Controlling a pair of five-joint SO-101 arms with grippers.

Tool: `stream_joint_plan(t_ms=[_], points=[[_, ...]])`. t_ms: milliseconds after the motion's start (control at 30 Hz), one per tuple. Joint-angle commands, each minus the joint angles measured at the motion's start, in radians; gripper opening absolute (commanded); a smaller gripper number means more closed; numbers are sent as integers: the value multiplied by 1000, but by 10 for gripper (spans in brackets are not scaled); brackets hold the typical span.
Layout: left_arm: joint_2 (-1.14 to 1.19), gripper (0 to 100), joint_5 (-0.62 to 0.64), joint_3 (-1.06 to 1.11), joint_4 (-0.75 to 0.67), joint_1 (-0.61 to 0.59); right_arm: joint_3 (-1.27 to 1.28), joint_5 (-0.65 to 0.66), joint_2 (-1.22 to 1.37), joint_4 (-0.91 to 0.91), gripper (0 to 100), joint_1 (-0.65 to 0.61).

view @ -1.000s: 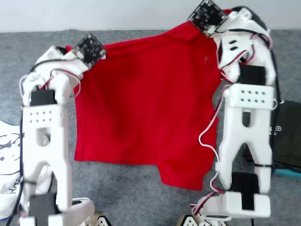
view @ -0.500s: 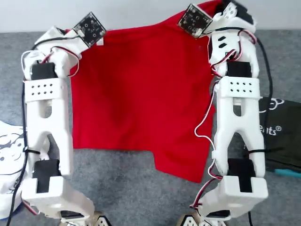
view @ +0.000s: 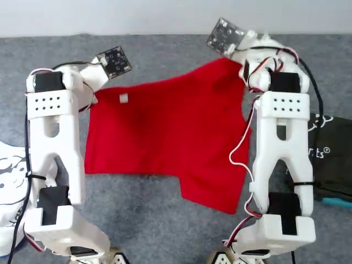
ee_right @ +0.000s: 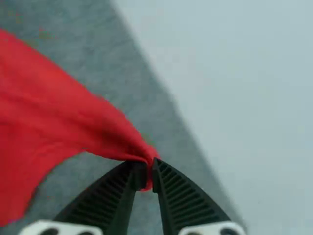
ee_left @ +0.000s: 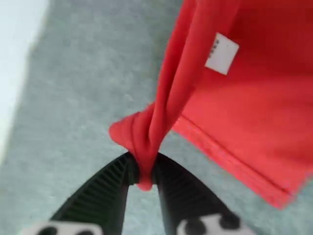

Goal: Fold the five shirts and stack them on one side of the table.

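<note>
Left gripper (ee_left: 143,171): clamped on a bunched far corner of the red shirt (view: 165,137), near its white tag (ee_left: 221,53).
Right gripper (ee_right: 145,176): clamped on the opposite far corner.
Red shirt: mid-table between the arms, the near part flat on the grey table (view: 165,55).
Progress: judged early, with this shirt's fold unfinished and no stack seen.
Remaining: white shirt (view: 8,165) at one edge, dark shirt (view: 330,148) at the other. Whether they are folded cannot be told.
Writing: the tag's marks are too small to read, and the prints on both side shirts are cut off.
</note>
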Motion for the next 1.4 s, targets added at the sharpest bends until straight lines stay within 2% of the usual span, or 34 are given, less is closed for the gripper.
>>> stream_joint_plan(t_ms=[0, 100, 233, 433, 767, 967, 1200, 1367], points=[[-6, 63, -8, -38, 95, -12, -6, -5, -68, 214, 10, 4], [5, 98, -8, -38, 181, -12, -6, -38, -87, 374, 10, 1], [57, 48, -69, -38, 296, -21, -6, -44, -102, 578, 10, -4], [135, 19, -78, -38, 319, -64, -3, -48, -134, 842, 10, -7], [178, 24, -77, -10, 322, -58, 296, -80, -317, 819, 10, -108], [147, 105, -81, 151, 322, -8, 328, -80, -325, 740, 10, -54], [146, 104, -77, 248, 230, 29, 330, -86, -289, 714, 10, -24], [173, 104, -51, 249, 193, 81, 333, -150, -286, 693, 10, -30]])
